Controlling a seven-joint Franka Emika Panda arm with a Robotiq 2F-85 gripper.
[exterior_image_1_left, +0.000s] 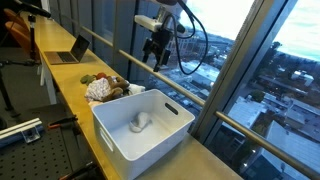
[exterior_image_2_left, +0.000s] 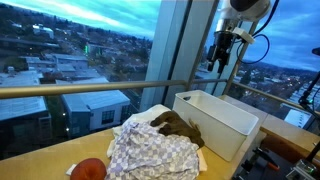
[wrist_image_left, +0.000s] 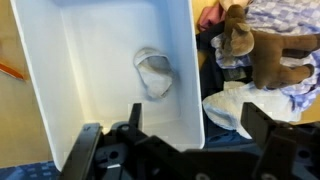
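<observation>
High above the white bin (exterior_image_1_left: 165, 143), the tool (exterior_image_1_left: 153, 60) hangs with its fingers spread wide and nothing between them, well apart from everything below. Inside the bin, a small pale crumpled item (wrist_image_left: 153, 75) lies on the floor, nearer the wall that faces a heap of soft things than the opposite wall. That heap sits just beside the bin: a brown plush toy (wrist_image_left: 255, 55) and a checked cloth (exterior_image_2_left: 150, 155).

Likely risk: because the item lies near that wall, a spread finger coming down could catch the rim or scrape the wall and push the bin. In an exterior view, one corner of the bin stands near the edge of the surface (exterior_image_1_left: 215, 160), so a shove that way could tip it off. A drift past the wall could snag the toy.

Open room lies mainly straight above the bin. Behind it run a railing (exterior_image_2_left: 100, 88) and window glass, which leave little room on that side.
</observation>
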